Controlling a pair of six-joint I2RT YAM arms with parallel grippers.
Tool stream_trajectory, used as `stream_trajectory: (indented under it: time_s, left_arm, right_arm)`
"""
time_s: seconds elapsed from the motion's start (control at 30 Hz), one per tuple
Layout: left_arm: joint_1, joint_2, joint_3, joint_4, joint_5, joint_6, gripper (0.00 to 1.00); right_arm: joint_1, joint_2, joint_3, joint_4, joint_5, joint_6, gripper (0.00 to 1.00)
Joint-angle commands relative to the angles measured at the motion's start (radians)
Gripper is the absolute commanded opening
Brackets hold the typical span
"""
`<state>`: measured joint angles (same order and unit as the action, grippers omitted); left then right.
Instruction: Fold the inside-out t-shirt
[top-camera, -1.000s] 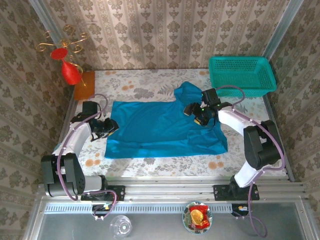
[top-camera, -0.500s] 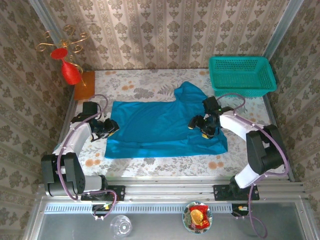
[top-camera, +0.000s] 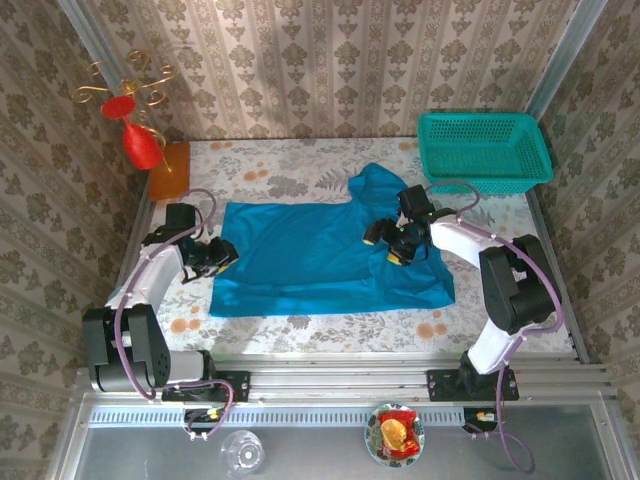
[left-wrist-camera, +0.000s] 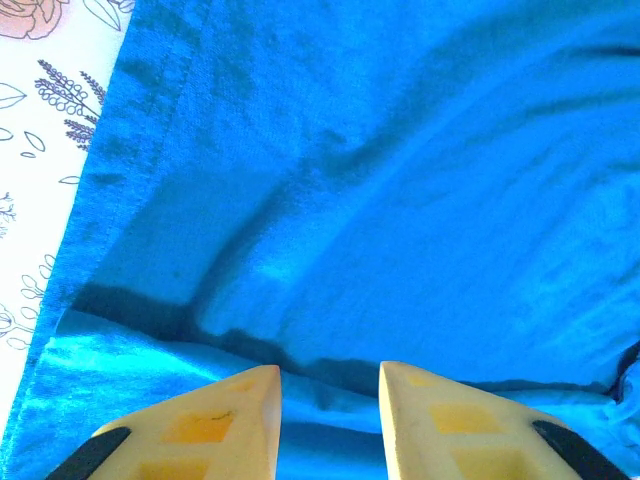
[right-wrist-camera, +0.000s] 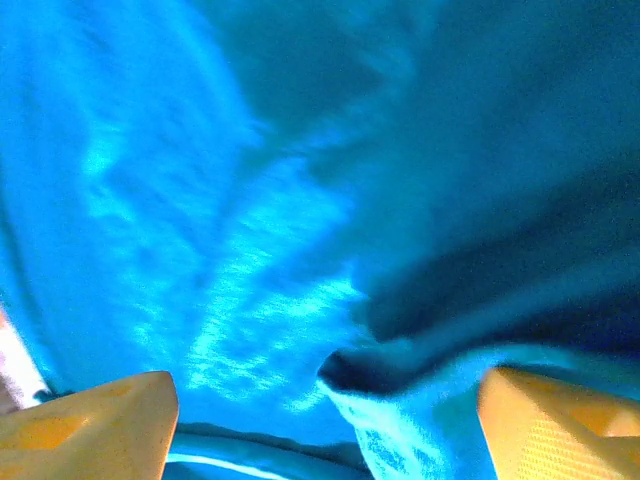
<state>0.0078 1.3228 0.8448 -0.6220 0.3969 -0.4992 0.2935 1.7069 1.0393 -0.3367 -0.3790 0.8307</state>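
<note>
Mid-fold, we reckon: right fingers (right-wrist-camera: 90, 420) open over a t-shirt (top-camera: 300, 260) ridge to pinch next; left fingers (left-wrist-camera: 235, 420), can't tell.

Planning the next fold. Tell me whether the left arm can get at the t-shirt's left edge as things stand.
Probably yes: the left fingers sit right at the t-shirt's left edge, blue cloth showing between them, and nothing lies on that edge.
</note>
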Motion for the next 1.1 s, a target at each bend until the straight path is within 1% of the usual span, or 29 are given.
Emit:
stream_trajectory:
  time_s: [0.0, 0.23, 0.3, 0.43, 0.57, 0.6, 0.77, 0.87, 1.0, 1.07]
  left_arm:
    - [0.002, -0.004, 0.022, -0.027, 0.008, 0.022, 0.33]
    - [-0.008, 0.007, 0.031, -0.025, 0.017, 0.029, 0.33]
    - [-0.018, 0.011, 0.034, -0.022, 0.019, 0.030, 0.33]
    - [-0.024, 0.018, 0.028, -0.012, 0.018, 0.026, 0.32]
    - [-0.023, 0.017, 0.026, -0.026, 0.002, 0.036, 0.32]
    - [-0.023, 0.016, 0.024, -0.030, -0.007, 0.040, 0.32]
    - [-0.020, 0.019, 0.012, -0.031, -0.019, 0.041, 0.32]
    - [-0.021, 0.024, 0.011, -0.033, -0.023, 0.044, 0.32]
    - [-0.022, 0.037, 0.003, -0.031, -0.032, 0.050, 0.32]
    - [-0.021, 0.048, 0.001, -0.031, -0.033, 0.052, 0.32]
  right_arm:
    - [0.002, -0.023, 0.026, -0.005, -0.015, -0.032, 0.80]
    - [-0.012, -0.088, 0.034, -0.229, 0.193, -0.111, 0.78]
    - [-0.018, -0.084, 0.035, -0.255, 0.221, -0.123, 0.78]
    - [-0.041, -0.037, 0.050, -0.259, 0.222, -0.139, 0.78]
    - [-0.062, -0.027, 0.070, -0.342, 0.328, -0.144, 0.78]
    - [-0.068, -0.035, 0.059, -0.343, 0.335, -0.143, 0.79]
    - [-0.116, -0.099, -0.031, -0.334, 0.318, -0.144, 0.79]
    - [-0.116, -0.175, -0.058, -0.371, 0.318, -0.150, 0.79]
    - [-0.116, -0.262, -0.106, -0.405, 0.245, -0.146, 0.79]
    - [-0.116, -0.307, -0.136, -0.431, 0.228, -0.129, 0.79]
